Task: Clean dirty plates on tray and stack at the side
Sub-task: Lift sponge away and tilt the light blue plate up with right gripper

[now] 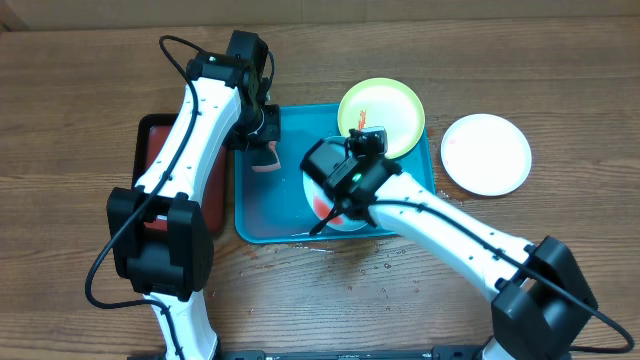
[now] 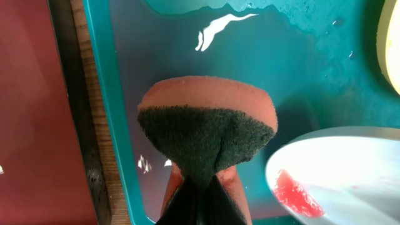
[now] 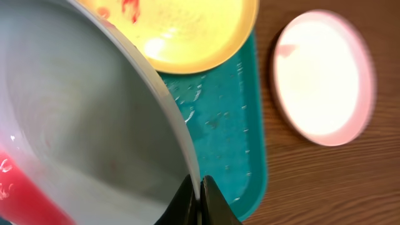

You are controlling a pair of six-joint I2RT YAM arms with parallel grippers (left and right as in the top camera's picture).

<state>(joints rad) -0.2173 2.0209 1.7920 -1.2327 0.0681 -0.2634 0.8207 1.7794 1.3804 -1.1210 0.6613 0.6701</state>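
Observation:
The blue tray [image 1: 262,212] lies at the table's middle, its floor wet. My left gripper [image 1: 264,152] hangs over its left part, shut on an orange sponge [image 2: 206,106] whose dark green scouring face [image 2: 203,140] shows. My right gripper [image 3: 200,195] is shut on the rim of a tilted pale-rimmed plate [image 3: 81,119] held above the tray. That plate [image 1: 347,222] carries a red smear [image 2: 297,192]. A yellow-green plate [image 1: 381,116] with red marks rests on the tray's far right corner. A pinkish-white plate [image 1: 486,153] lies on the table to the right of the tray.
A dark red, black-rimmed tray [image 1: 160,150] lies right beside the blue tray on the left. Water drops speckle the wood [image 1: 380,265] in front of the blue tray. Both arms reach over the tray from the near side.

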